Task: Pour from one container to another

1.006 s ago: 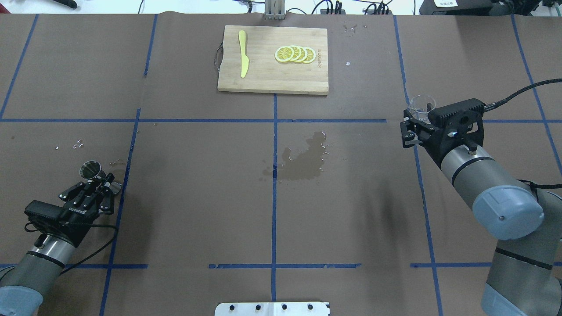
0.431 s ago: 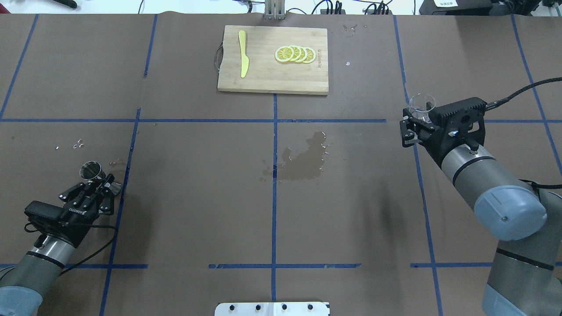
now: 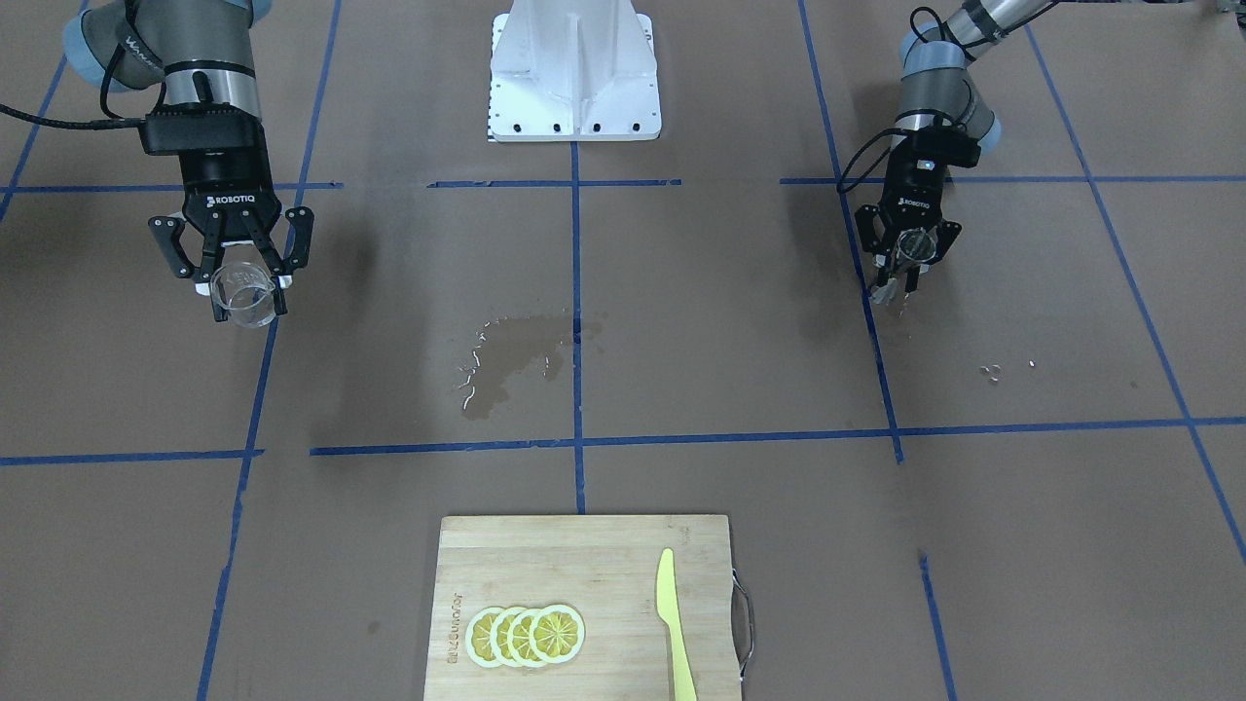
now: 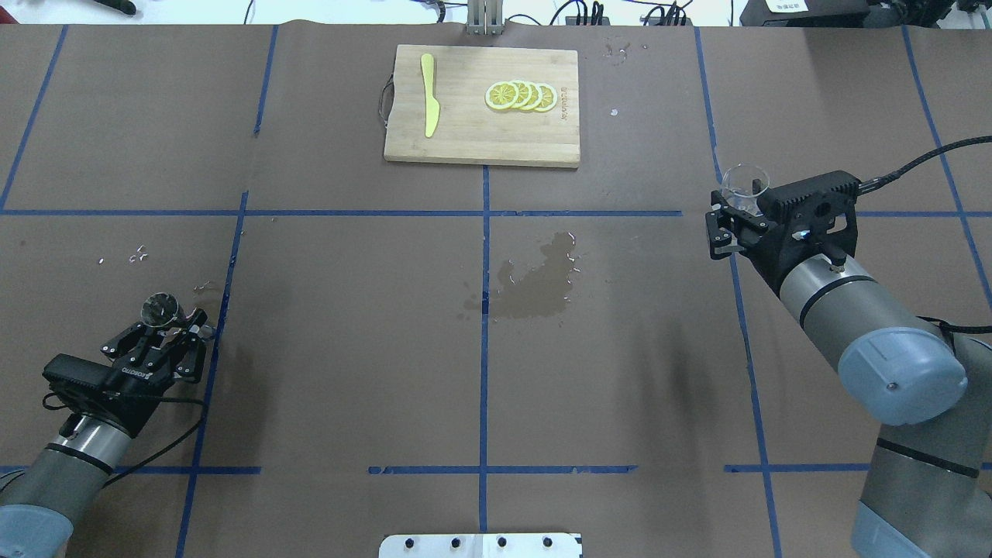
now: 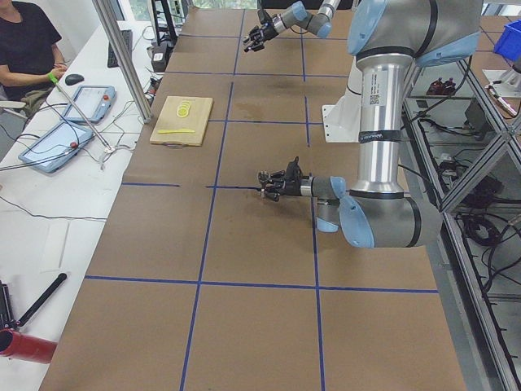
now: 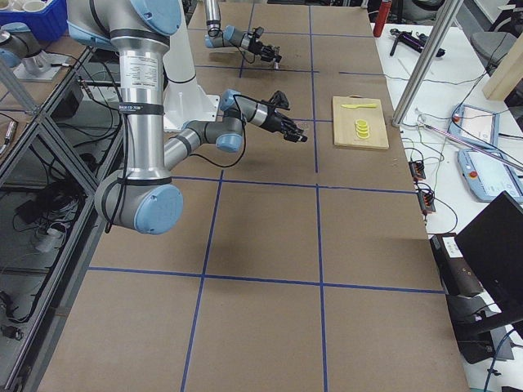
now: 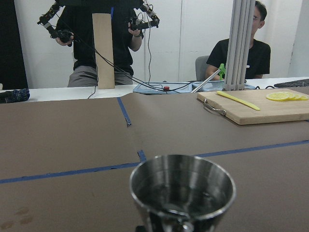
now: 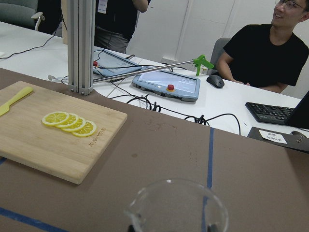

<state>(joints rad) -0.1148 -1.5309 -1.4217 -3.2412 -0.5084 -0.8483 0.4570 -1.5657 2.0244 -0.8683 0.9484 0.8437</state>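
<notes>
- Risk, missed pour: the glass cup (image 3: 242, 300) and the jigger (image 4: 160, 308) are well apart, at opposite ends of the table (image 4: 349, 349). The jigger's mouth is narrow, so a misaligned spout likely sends liquid onto the paper, where a wet patch (image 4: 535, 283) already lies.
- Risk, slip: smooth glass in a two-finger pinch may rotate or slide once tilted.
- Risk, pivot: the jigger may swing in the grip if the cup's rim knocks it.
- Right gripper (image 3: 245, 284): fingers partly closed, pinching the glass cup by its walls, rim outward.
- Left gripper (image 4: 172, 329): fingers opening, loosening their hold on the jigger, open cone upward.
- Contents of either vessel: cannot tell.
</notes>
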